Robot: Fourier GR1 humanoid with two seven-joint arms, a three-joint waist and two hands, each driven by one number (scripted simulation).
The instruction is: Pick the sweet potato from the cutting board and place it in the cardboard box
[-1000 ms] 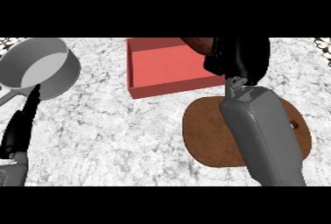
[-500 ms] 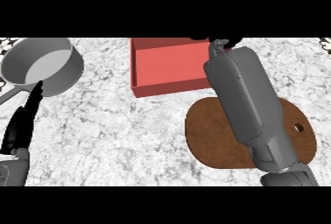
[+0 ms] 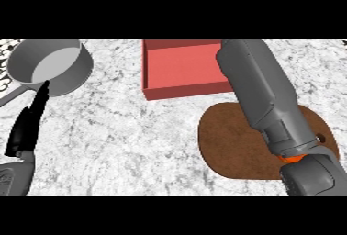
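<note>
Our right hand is out of sight: the grey right forearm runs up from the lower right and leaves the view at the top edge, so we cannot tell how its fingers stand or whether they have anything in them. Over at the left edge our left hand stands straight-fingered with nothing in it, resting, its tips pointing up toward the pan.

And the sweet potato? We cannot find it. The cutting board, that brown rounded slab at the right, shows only bare wood wherever the arm does not cover it. The visible floor of the cardboard box, reddish, just beyond the board, shows nothing either, though the forearm crosses its right side and hides that corner.

By our judgement a sweet potato is stiff and moderately heavy, with a dry, rough skin that should not slip much. It tapers, so we would take it round the thick middle, fingers on one side, thumb on the other. It bruises more than it breaks, so a short drop into the box looks tolerable.

The counter is pale grey-veined stone, flat and hard. A grey saucepan sits at the upper left, well apart from box and board, with open stone between.
</note>
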